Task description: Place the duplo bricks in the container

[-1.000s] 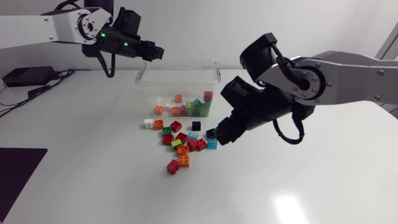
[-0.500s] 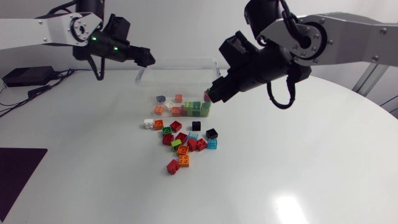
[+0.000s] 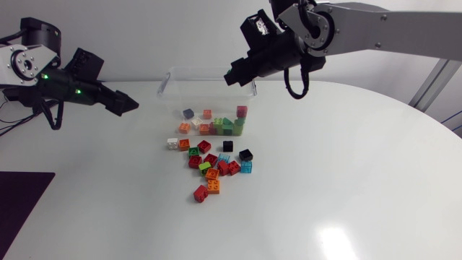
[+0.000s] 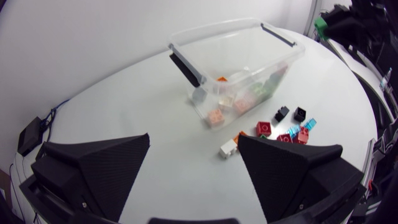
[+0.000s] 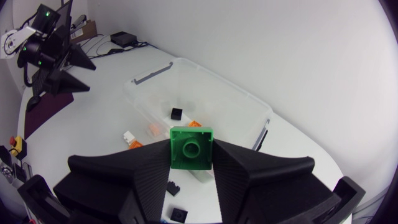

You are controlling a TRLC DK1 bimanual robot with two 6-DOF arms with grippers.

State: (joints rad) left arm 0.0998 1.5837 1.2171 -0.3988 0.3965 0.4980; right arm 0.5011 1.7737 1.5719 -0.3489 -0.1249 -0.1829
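Note:
A clear plastic container [image 3: 173, 90] stands at the back middle of the table with several coloured bricks inside. In front of it lies a loose pile of duplo bricks [image 3: 213, 165], among them red, orange, black and green ones. My right gripper [image 3: 233, 77] hangs over the container's far right rim, shut on a green brick [image 5: 191, 148]. Under that brick the right wrist view shows the container [image 5: 211, 76]. My left gripper [image 3: 130, 106] is open and empty, well left of the container [image 4: 217, 28]; its wide fingers [image 4: 99, 168] point toward the pile [image 4: 283, 127].
A white brick [image 3: 172, 144] lies at the pile's left edge and a red one [image 3: 201, 193] nearest the front. A black pad [image 3: 22, 195] covers the front left corner. A small black box [image 3: 29, 87] with cables sits at the back left.
My left gripper opened over the container, a dark brick landed inside, and the arm drew back left. My right gripper rose from the pile with the green brick to the container's far rim.

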